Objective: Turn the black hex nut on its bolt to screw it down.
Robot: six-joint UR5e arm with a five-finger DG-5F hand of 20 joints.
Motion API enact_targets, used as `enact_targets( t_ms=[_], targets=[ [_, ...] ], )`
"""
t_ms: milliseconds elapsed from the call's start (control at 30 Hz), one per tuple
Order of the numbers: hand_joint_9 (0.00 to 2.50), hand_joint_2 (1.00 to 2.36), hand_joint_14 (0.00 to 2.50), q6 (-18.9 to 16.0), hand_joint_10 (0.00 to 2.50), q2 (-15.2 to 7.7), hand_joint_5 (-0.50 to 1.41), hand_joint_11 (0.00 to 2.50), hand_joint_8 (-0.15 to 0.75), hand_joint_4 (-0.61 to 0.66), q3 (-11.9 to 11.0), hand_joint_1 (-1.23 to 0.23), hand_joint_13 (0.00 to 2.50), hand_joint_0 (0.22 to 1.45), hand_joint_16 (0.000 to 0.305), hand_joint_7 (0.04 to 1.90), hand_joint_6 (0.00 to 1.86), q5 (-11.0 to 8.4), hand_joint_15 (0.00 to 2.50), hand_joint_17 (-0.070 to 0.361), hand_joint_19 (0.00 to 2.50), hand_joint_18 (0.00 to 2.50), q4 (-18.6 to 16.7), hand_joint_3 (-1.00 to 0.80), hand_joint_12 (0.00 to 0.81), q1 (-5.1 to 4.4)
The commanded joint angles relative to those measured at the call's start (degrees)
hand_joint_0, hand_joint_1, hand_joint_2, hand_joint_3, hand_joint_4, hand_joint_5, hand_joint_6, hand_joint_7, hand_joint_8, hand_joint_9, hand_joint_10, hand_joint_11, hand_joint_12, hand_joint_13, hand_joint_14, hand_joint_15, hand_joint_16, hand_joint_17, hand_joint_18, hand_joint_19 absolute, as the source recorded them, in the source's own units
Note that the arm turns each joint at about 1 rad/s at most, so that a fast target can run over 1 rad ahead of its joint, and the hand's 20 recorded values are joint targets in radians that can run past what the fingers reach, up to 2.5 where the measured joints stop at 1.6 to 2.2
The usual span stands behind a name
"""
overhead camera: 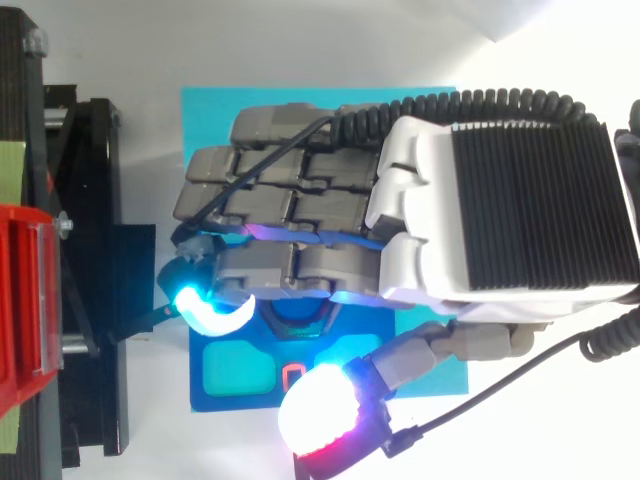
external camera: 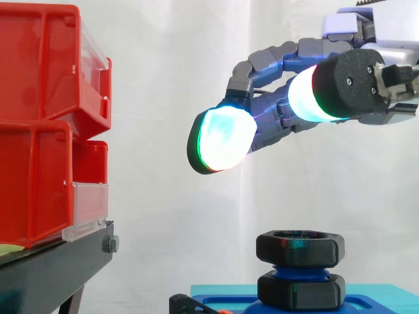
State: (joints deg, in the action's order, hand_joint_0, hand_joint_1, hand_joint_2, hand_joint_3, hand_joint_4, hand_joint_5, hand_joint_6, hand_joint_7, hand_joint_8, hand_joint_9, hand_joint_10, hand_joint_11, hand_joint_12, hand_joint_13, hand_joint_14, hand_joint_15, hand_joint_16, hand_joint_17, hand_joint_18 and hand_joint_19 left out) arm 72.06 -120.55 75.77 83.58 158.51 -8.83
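Note:
A black hex nut (external camera: 300,249) sits high on a blue bolt (external camera: 298,270), above a second black nut (external camera: 301,291) at the bolt's foot on the blue base (external camera: 386,294). My hand (external camera: 275,108) hovers well above the upper nut and touches nothing. Its fingers are loosely bent and spread, holding nothing, with glowing fingertips (external camera: 221,140). From above, my hand (overhead camera: 500,200) covers the bolt; a bit of black nut (overhead camera: 300,320) peeks out beneath the fingers.
Red bins (external camera: 46,124) stand stacked on a black stand (external camera: 59,268) at the left. The blue base (overhead camera: 420,110) lies just right of the stand. A white curtain hangs behind.

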Motion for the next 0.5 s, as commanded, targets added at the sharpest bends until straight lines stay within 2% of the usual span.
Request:
enact_targets(
  t_ms=[0, 133, 167, 267, 400, 467],
  targets=[
    [0.41, 1.0, 0.0, 0.8, 0.0, 0.0, -0.15, 0.08, 0.265, 0.24, 0.0, -0.4, 0.38, 0.5, 0.052, 0.93, 0.5, 0.01, 0.01, 0.116, 0.12, 0.31, 0.1, -0.5, 0.347, -0.22],
    [0.41, 1.0, 0.0, 1.7, 0.0, -0.1, -0.15, 0.08, 0.264, 0.24, 0.0, -0.39, 0.38, 0.5, 0.052, 0.93, 0.5, -0.08, 0.01, 0.116, 0.13, 0.31, 0.1, -0.5, 0.347, -0.57],
    [0.41, 1.0, 0.0, 1.7, 0.0, -1.7, -0.15, 0.09, 0.264, 0.24, -0.1, -0.39, 0.38, 0.5, 0.052, 0.93, 0.5, -0.26, 0.01, 0.116, 0.13, 0.31, 0.2, -0.5, 0.346, -0.66],
    [0.41, 1.0, 0.0, 1.6, 0.0, -3.8, -0.15, 0.08, 0.265, 0.24, -0.2, -0.39, 0.38, 0.5, 0.052, 0.93, 0.5, 0.01, 0.01, 0.116, 0.12, 0.31, -0.6, -0.5, 0.345, -0.66],
    [0.41, 1.0, 0.0, 1.6, 0.0, -4.2, -0.15, 0.09, 0.264, 0.25, -0.9, -0.39, 0.39, 0.5, 0.052, 0.94, 0.5, 0.01, 0.01, 0.116, 0.13, 0.31, -1.2, -0.5, 0.347, -0.66],
    [0.42, 1.0, 0.0, 1.7, 0.0, -4.2, -0.15, 0.09, 0.265, 0.25, -1.9, -0.39, 0.39, 0.5, 0.052, 0.94, 0.5, 0.01, 0.01, 0.116, 0.13, 0.32, -0.7, -0.5, 0.347, -0.66]
  ],
)
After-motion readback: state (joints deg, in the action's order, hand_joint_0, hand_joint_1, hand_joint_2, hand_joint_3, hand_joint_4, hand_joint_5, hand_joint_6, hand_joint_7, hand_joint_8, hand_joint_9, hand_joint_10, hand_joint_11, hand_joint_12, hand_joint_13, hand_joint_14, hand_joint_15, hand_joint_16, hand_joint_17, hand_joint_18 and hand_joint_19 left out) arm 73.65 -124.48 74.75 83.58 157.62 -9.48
